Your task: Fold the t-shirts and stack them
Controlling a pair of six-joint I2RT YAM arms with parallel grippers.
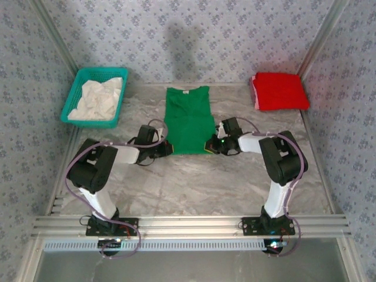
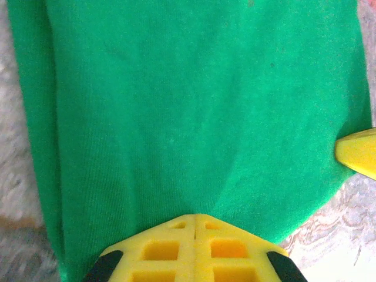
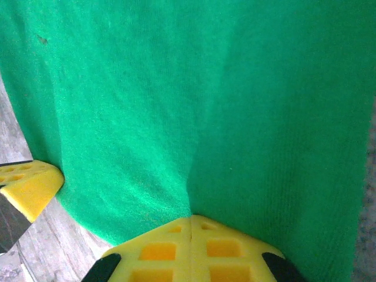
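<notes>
**Tool state.** The left tool (image 2: 194, 220) has its two yellow fingers pressed together, with no gap, on the near hem of the green t-shirt (image 2: 194, 106). The fabric puckers into creases that meet at the fingertips. The right tool (image 3: 191, 221) is clamped the same way on the same hem, with a fold line running up from its tip. Both tools sit low at the desk (image 1: 194, 182) surface. The left tool is at the shirt's near-left corner and the right tool at its near-right corner. Each wrist view shows the tip of the opposite tool at the hem's far corner.

**Orientation of the green t-shirt.** It lies flat as a narrow rectangle. Its long axis runs from the arm bases toward the back wall. The collar is at the far end and the hem at the near end. The side edges are straight and roughly parallel.

**Other items, relative to the green t-shirt.**
- The red t-shirt (image 1: 281, 91) lies well apart to the right, level with the collar end. It is folded into a compact block.
- A teal mesh basket (image 1: 97, 71) stands well apart to the left, also level with the collar end. It holds crumpled white cloth (image 1: 97, 100).

**Surface and enclosure.** The desk has a grey marble pattern and is bare on the near side of the hem. Walls (image 1: 194, 41) with a pale blue floral print rise behind and to both sides of the shirt. An aluminium frame rail (image 1: 194, 223) crosses the near edge and carries both arm bases.
</notes>
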